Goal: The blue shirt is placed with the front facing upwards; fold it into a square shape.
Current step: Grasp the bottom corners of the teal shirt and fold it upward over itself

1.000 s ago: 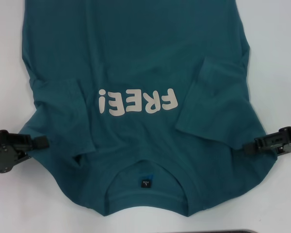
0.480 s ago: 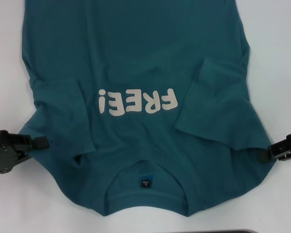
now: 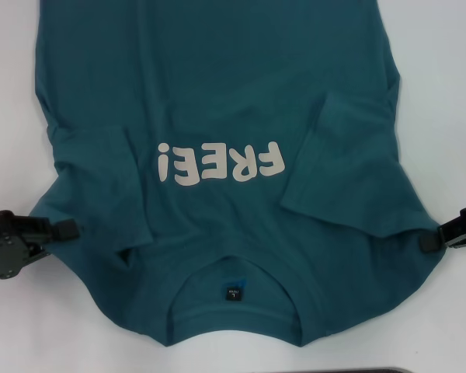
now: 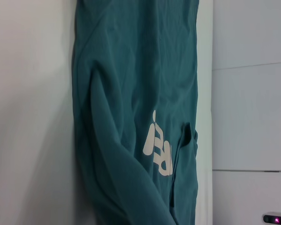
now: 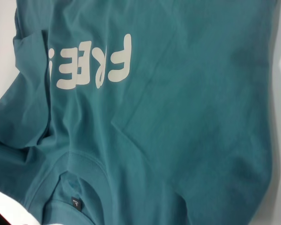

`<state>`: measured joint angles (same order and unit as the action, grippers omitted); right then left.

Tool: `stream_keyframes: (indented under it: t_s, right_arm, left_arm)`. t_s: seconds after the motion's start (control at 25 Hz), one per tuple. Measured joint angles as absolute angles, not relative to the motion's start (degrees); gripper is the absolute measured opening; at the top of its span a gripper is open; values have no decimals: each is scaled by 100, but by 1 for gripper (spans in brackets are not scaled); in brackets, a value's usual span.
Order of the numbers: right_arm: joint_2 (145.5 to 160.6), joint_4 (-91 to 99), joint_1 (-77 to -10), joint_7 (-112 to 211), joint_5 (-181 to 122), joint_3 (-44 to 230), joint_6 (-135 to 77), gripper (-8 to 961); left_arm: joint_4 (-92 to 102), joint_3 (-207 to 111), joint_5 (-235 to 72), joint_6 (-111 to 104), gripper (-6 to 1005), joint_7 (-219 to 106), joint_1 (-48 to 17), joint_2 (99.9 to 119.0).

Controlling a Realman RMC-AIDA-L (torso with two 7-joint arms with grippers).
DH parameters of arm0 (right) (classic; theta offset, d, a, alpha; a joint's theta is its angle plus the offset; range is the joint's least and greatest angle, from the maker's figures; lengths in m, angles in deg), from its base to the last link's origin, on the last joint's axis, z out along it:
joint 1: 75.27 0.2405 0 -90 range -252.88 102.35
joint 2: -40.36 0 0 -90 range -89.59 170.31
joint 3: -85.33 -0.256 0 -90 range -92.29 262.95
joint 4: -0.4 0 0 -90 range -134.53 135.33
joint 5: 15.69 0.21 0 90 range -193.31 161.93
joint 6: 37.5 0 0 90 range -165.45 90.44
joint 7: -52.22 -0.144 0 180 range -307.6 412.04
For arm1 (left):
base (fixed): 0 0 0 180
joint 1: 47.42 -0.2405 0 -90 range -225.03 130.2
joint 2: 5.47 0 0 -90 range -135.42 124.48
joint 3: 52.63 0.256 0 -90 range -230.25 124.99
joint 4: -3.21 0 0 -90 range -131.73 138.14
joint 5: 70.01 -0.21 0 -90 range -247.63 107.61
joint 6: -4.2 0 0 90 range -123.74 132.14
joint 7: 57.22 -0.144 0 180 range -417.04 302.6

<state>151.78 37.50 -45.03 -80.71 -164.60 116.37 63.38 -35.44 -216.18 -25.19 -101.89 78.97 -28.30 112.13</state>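
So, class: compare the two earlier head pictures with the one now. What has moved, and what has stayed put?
The right hand has slid outward, away from the blue shirt, towards the picture's right edge, and now sits at the shirt's shoulder edge. The left hand stays at the shirt's other shoulder edge. The shirt lies as before, both sleeves folded in, lettering up.

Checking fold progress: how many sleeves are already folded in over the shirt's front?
2: left sleeve beside the lettering's "!" end, right sleeve beside its "F" end.
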Motion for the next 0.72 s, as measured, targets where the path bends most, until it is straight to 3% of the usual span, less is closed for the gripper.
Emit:
stream_keyframes:
  t_s: [0.2,0.56,0.72]
  right_arm:
    - [15199,3749,-4512,-7989,-16469,11679,6326,22]
    - [14890,3815,-4554,-7941,-16677,11757,6630,22]
    - [14910,4166,-4677,-7837,-16679,11782,6996,22]
  left_arm:
    - [-3548,-21479,-2553,-10246,17,7745,-2825,11208]
    - [-3556,-20817,-2993,-10451,17,7706,-2946,11109]
    - [-3630,-20811,-3281,-10483,17,7778,-2984,11088]
